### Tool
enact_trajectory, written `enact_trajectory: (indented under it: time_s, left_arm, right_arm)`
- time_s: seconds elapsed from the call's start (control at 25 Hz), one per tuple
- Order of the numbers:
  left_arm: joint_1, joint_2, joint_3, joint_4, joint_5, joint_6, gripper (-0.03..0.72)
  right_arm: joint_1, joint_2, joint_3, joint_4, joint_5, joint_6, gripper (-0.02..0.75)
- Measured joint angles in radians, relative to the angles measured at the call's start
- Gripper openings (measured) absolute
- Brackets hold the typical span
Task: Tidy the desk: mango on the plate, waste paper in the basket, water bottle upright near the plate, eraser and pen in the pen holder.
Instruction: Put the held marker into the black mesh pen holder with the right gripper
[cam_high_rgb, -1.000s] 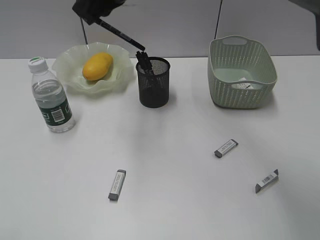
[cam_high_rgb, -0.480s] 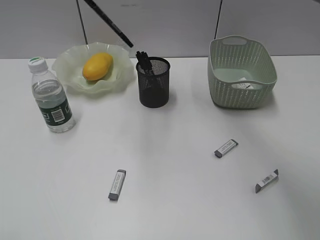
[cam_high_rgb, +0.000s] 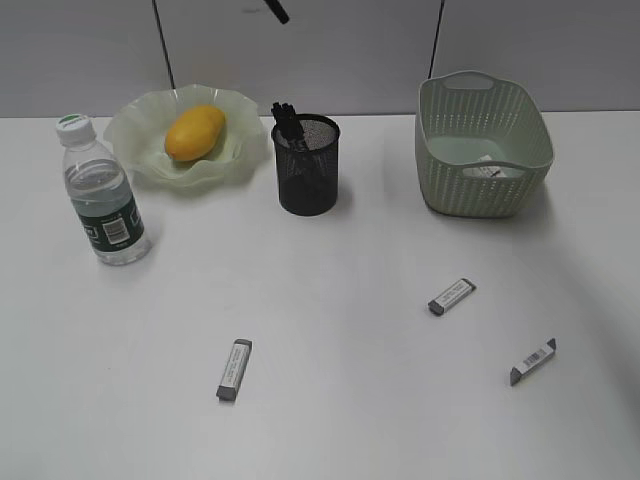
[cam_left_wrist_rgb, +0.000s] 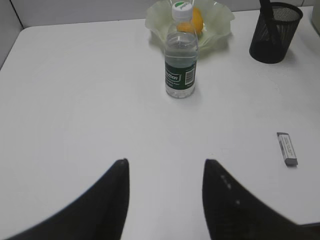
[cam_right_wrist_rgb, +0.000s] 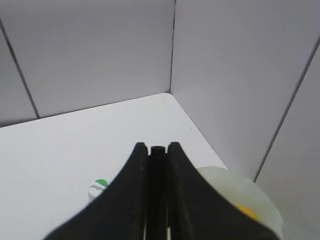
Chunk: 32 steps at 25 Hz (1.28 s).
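R gripper (cam_right_wrist_rgb: 157, 150) is clamped on a pen (cam_right_wrist_rgb: 158, 149), L gripper (cam_left_wrist_rgb: 165, 167) apart/empty; erasers (cam_high_rgb: 234, 369) light, stiff: grip across narrow sides.

No text is reading clearly; the water bottle (cam_left_wrist_rgb: 181, 52) is showing a blurred white brand word on its green label.

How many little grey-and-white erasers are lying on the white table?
3: one small rectangular grey-and-white eraser lies at front left, one sits right of the middle, and one lies at front right. More could be hidden inside the black wire-mesh pen holder.
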Motion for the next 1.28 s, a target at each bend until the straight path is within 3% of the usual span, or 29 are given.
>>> enact_trajectory:
  time_s: [0.4, 0.72, 0.84, 1.04, 1.28]
  left_arm:
    - [0.0, 0.0, 0.0, 0.0, 0.0, 0.0, 0.365]
    - [0.0, 0.0, 0.0, 0.0, 0.0, 0.0, 0.365]
    - [0.0, 0.0, 0.0, 0.0, 0.0, 0.0, 0.365]
    - [0.0, 0.0, 0.0, 0.0, 0.0, 0.0, 0.365]
    - [0.0, 0.0, 0.0, 0.0, 0.0, 0.0, 0.365]
  right_arm:
    - [-0.104, -0.08, 0.038, 0.11, 0.162, -0.066, 0.082]
    - [-0.184, -0.216, 0.279, 0.314, 0.118, -0.203, 0.082]
    - [-0.197, -0.267, 0.416, 0.445, 0.027, -0.329, 0.082]
    - [-0.198, -0.308, 0.633, 0.777, -0.063, -0.675, 0.082]
    - [-0.198, -0.296, 0.752, 0.832, -0.087, -0.933, 0.082]
